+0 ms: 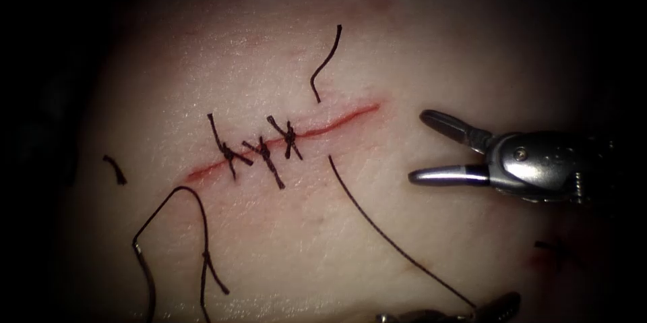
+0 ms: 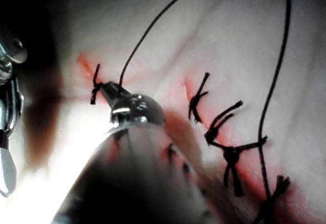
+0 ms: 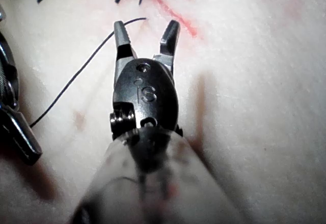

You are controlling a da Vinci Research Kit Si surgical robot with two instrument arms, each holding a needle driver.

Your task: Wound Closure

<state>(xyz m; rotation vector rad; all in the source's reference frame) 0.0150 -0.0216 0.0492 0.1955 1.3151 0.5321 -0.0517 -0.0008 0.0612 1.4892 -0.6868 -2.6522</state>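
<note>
Right pincer [image 1: 411, 148] gapes empty just right of the cut [image 1: 283, 141]; left pincer [image 1: 495, 309] clamps the thread [image 1: 391, 242], which slants up-left toward the cut; needle lies at lower left

Bare tissue [image 1: 431, 46] lies open above the right end of the cut [image 1: 350, 115]. Three knots [image 1: 259, 151] bar the cut's middle. A thread [image 1: 391, 239] slants across the ground below, and the right hand [image 1: 414, 148], jaws spread, stands beside the cut's right end.
</note>
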